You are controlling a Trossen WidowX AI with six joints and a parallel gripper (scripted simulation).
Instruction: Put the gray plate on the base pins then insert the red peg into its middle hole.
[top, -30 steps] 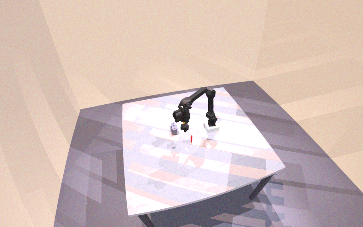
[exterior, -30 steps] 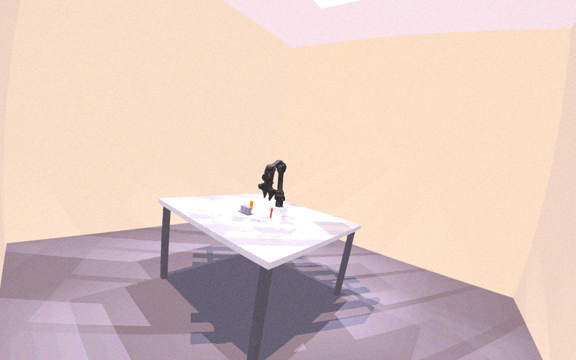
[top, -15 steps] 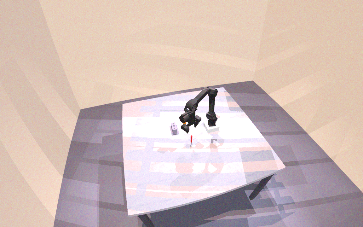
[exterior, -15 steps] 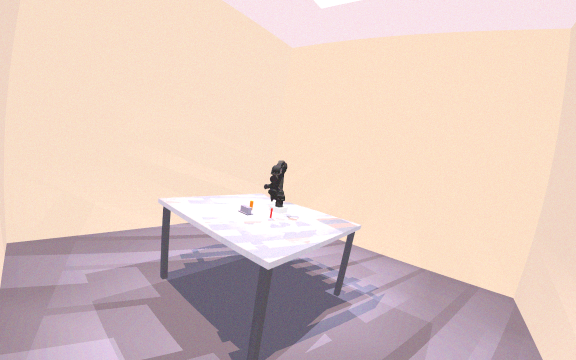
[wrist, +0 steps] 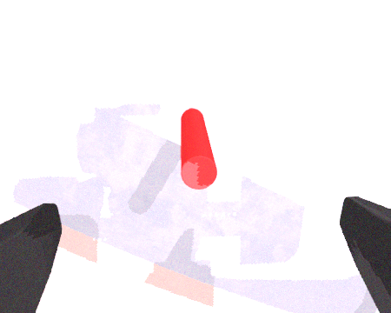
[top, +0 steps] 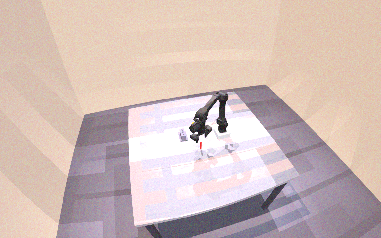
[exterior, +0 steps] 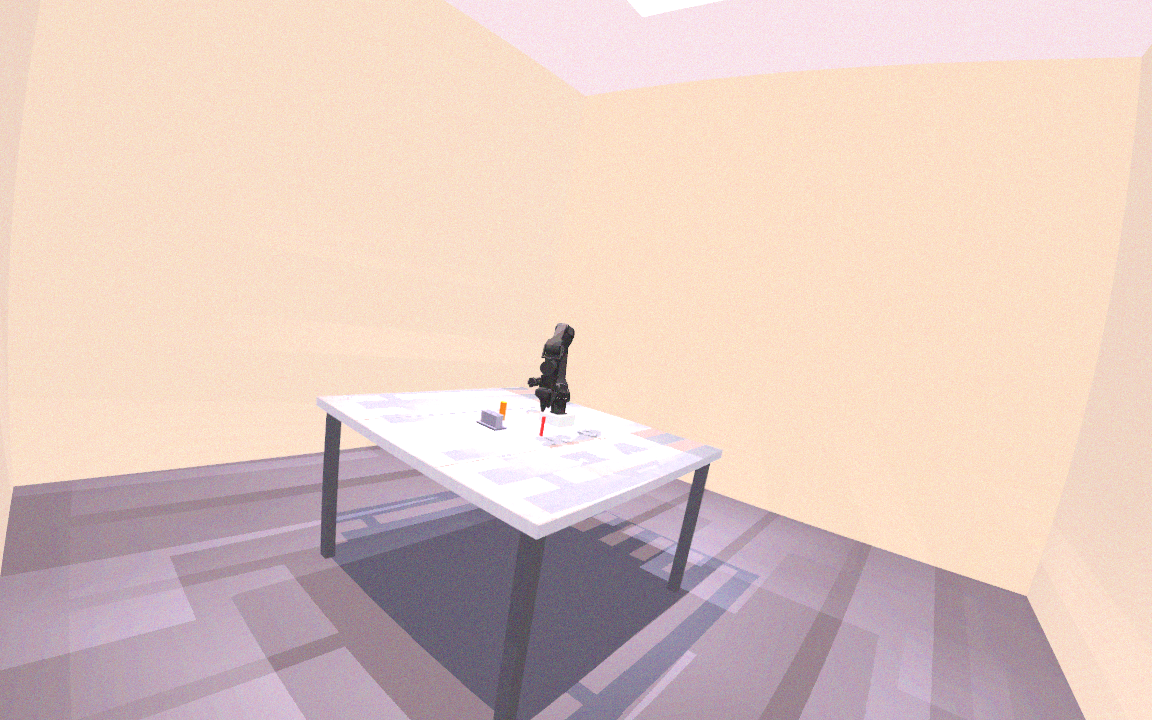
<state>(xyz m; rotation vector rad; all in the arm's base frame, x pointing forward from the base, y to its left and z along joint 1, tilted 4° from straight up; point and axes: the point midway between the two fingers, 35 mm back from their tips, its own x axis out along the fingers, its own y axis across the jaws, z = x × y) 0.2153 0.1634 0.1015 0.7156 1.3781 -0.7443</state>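
The red peg [top: 200,145] [exterior: 542,426] [wrist: 198,143] stands upright on the table, apart from the other objects. My gripper [top: 201,138] [wrist: 202,215] is open and empty above the peg. In the wrist view the peg shows between the two wide-apart fingers, a little beyond the line of their tips. The gray plate [top: 182,133] [exterior: 491,418] sits on the base [top: 187,138], left of the gripper in the top and exterior views, and looks level. Its holes show on top in the top view, with no red in them. The base's pins cannot be made out.
An orange cylinder [exterior: 502,408] stands behind the plate; in the top view only a bit of it shows beside the arm. The arm's white mounting block [top: 223,135] [exterior: 562,419] is to the right of the plate. Shadows of the arm fall around the peg.
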